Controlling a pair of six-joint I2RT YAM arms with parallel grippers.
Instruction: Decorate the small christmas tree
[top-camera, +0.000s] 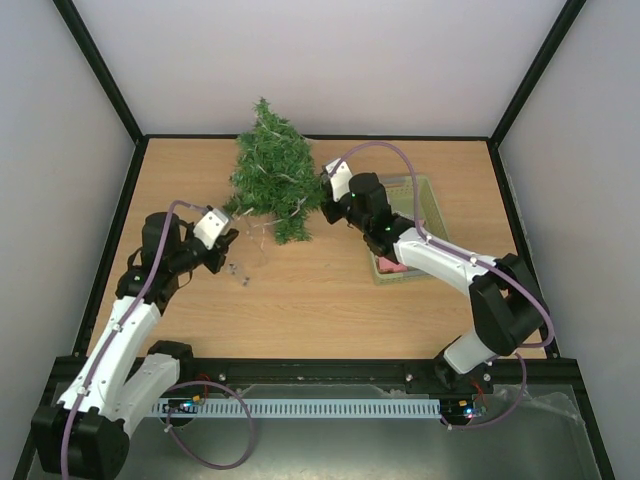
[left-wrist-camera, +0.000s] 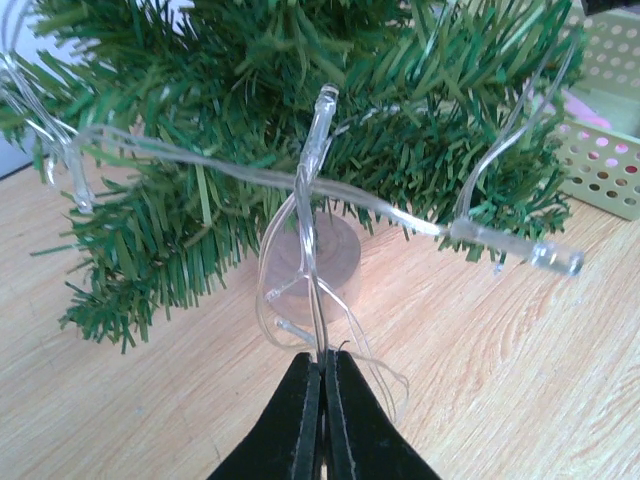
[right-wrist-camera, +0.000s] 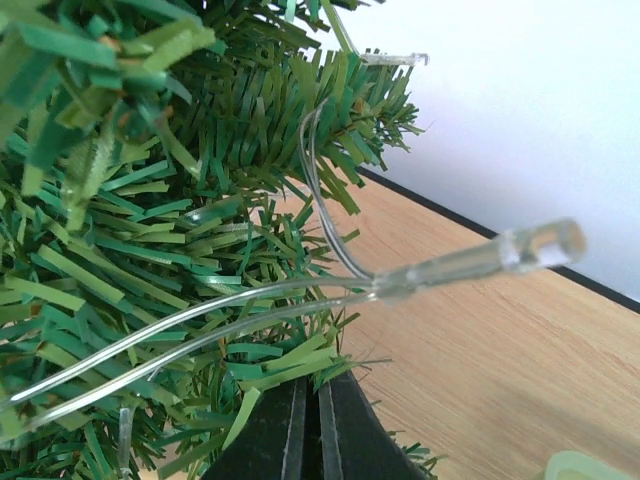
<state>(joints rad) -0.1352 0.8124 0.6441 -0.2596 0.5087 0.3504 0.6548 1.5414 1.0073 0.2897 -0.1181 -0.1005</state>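
White-and-black arms, purple cables, black tapered tool fingers

You are working in a robot lab cell, not a home or shop: the wooden table is boxed in by plain white walls set in a black frame. The left arm and the right arm are bolted to a black rail at the table's near edge. A slotted cable duct runs below that rail, and purple cables loop off the arms.
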